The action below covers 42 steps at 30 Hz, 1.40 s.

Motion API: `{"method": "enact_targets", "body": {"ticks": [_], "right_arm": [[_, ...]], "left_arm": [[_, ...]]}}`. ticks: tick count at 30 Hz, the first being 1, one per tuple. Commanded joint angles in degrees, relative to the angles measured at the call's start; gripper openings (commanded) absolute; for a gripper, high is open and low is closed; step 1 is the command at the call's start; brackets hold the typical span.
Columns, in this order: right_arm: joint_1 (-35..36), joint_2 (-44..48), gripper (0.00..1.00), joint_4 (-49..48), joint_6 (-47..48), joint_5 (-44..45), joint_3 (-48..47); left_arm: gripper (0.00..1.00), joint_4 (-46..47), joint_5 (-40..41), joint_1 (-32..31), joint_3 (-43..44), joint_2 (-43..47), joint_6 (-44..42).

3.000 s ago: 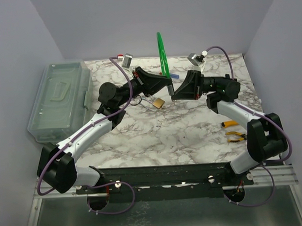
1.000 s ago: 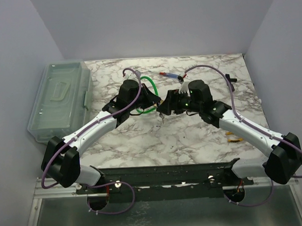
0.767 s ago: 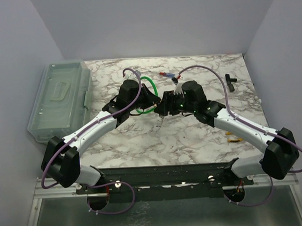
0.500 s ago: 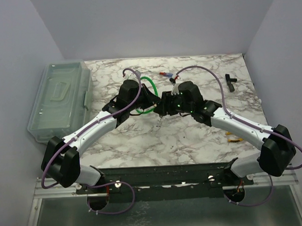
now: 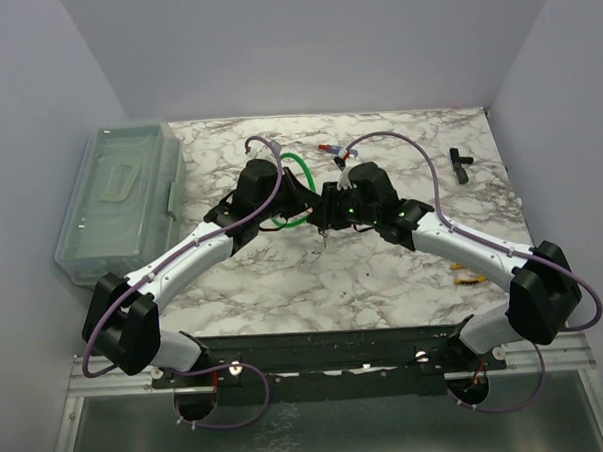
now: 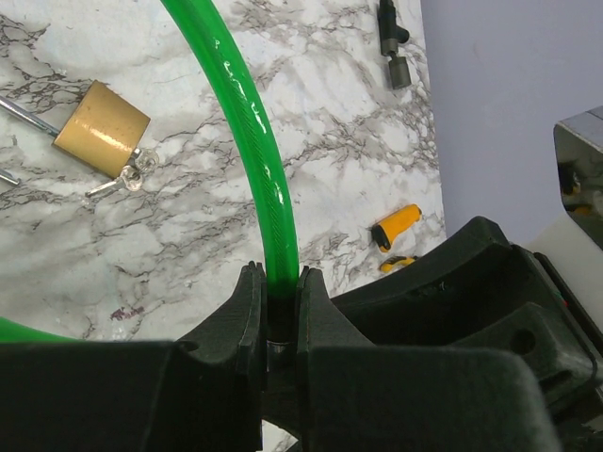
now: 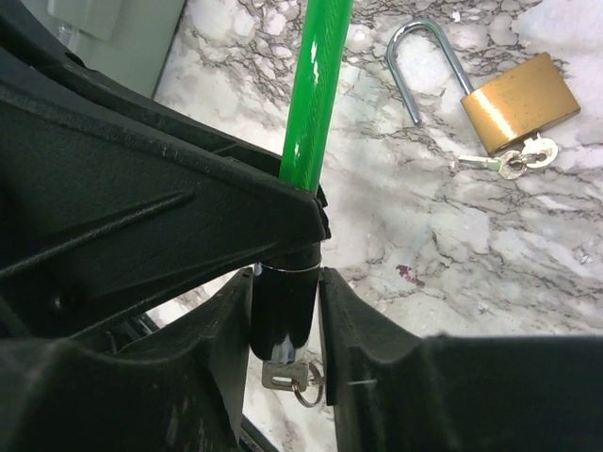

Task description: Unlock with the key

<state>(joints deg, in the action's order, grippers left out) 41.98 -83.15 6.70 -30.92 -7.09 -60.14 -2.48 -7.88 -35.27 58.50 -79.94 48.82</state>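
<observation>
The right gripper [image 7: 285, 311] is open around the green cable [image 7: 318, 89] that the left gripper [image 6: 278, 306] pinches.

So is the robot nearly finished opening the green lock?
Partly. Done: the left gripper is clamped on the green cable, and the key sticks out of the cable's dark metal end. In hand: the right gripper is around that end, its jaws close on each side. Left: turning the key; the pictures do not show the lock opened. The brass padlock lies aside, shackle open.
</observation>
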Motion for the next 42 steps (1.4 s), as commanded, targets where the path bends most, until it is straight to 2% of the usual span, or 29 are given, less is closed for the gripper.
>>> {"method": "enact_targets", "body": {"ticks": [1, 7, 14, 15, 17, 19, 22, 24, 31, 42], "right_arm": [[0.6, -1.1, 0.28, -1.9, 0.6, 1.9, -2.0], [0.5, -1.0, 0.02, -2.7, 0.3, 2.0, -1.3], [0.5, 1.5, 0.00, -5.7, -0.7, 3.6, 1.3], [0.5, 2.0, 0.00, -6.1, -0.8, 3.9, 1.8], [0.5, 3.3, 0.00, -7.4, -1.3, 4.6, 2.8], [0.5, 4.8, 0.00, -8.8, -1.6, 5.1, 4.1], [0.4, 6.7, 0.00, -10.0, -2.3, 5.7, 5.4], [0.4, 7.6, 0.00, -10.5, -2.5, 6.3, 6.1], [0.4, 11.4, 0.00, -10.4, -2.9, 10.4, 7.8], [-0.8, 17.7, 0.00, -4.3, 0.8, 14.8, 6.0]], "left_arm": [[0.00, 2.6, -0.7, -0.1, 2.5, 1.5, -0.4], [0.00, 2.6, -1.2, -0.1, 2.7, 1.4, -0.5], [0.00, 2.6, -1.8, -0.1, 3.0, 1.5, -1.0], [0.08, 2.6, -2.0, -0.1, 3.0, 1.6, -1.5], [0.34, 2.6, -2.5, -0.2, 3.1, 1.9, -2.5], [0.55, 0.5, -2.3, -0.1, 3.5, 2.1, -3.7], [0.76, -0.6, -1.5, -0.2, 4.1, 2.5, -5.2], [0.84, -0.7, -1.0, -0.1, 4.1, 3.0, -5.8], [0.85, -0.4, 1.5, -0.1, 4.0, 5.1, -11.2], [0.81, 6.3, -7.0, -0.2, 2.3, 7.3, -26.3]]}}
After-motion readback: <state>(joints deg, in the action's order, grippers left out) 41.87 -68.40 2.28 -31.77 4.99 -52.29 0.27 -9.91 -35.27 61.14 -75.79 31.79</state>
